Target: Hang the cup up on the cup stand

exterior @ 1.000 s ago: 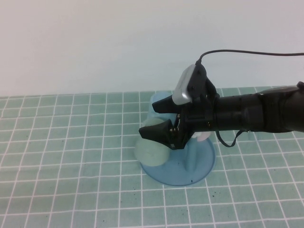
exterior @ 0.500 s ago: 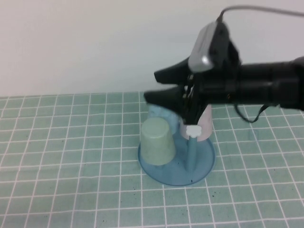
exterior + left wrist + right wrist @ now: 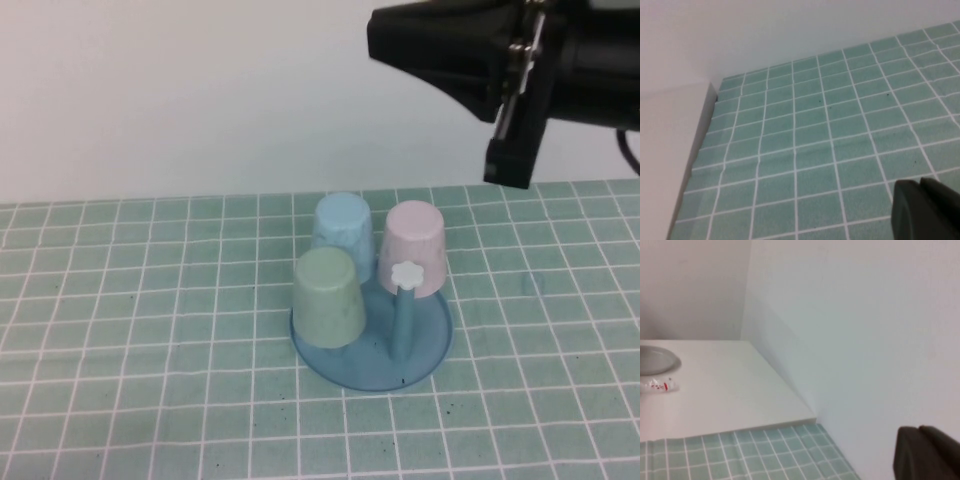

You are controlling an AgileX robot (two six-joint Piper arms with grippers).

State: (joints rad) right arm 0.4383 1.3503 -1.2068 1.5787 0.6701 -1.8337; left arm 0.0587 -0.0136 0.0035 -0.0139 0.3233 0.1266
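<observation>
The mint-green cup (image 3: 327, 297) hangs upside down on a peg at the front left of the blue cup stand (image 3: 425, 352). One bare blue peg with a white flower knob (image 3: 407, 275) stands at the front right. My right gripper (image 3: 380, 38) is high above and to the right of the stand, empty, its fingers together; the right wrist view (image 3: 919, 429) shows it against the wall. My left gripper (image 3: 920, 182) is shut and empty over bare green tiles. It is out of the high view.
A light blue cup (image 3: 342, 232) and a pink cup (image 3: 415, 245) hang upside down on the stand's back pegs. The green tiled mat (image 3: 150, 330) runs to a white wall. A white ledge (image 3: 715, 390) holds a grey dish (image 3: 655, 359).
My right gripper has let go of the mint-green cup, which now rests on its peg. The gripper has risen up and to the right, away from the stand, and its fingers have come together.
</observation>
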